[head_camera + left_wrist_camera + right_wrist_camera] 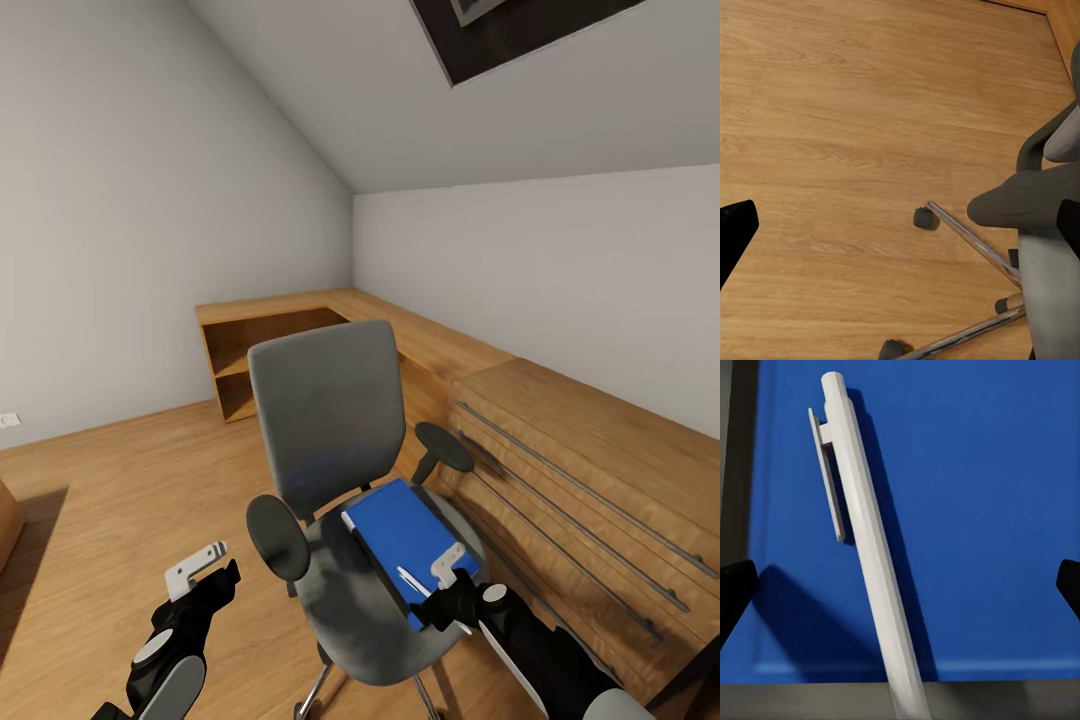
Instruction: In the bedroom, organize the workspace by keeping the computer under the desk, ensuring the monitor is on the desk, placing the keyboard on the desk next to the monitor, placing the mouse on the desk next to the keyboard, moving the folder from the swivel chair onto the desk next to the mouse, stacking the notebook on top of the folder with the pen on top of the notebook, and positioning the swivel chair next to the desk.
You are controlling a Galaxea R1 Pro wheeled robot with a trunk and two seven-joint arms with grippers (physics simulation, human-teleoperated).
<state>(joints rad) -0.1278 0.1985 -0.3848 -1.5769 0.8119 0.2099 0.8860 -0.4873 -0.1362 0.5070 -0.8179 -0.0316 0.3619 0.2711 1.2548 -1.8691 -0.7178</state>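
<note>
Since the right gripper (452,567) hangs open over the pen (870,547) on the folder (405,535), I would centre, then close gently.

Swivel chair (330,420): grey padded seat and back, black armrests, chrome base legs with dark casters. Folder (405,530): bright blue, plain, directly under the right pincer (452,562). Pen (866,540): white, plain, with white clip, between that pincer's black finger tips. Left pincer (197,565): black fingers, with a light grey bracket on a black wrist. Floor (110,500): honey-brown wood grain. Low chest (600,470): light wood, grey bar handles. Walls (120,220): pale grey.
</note>
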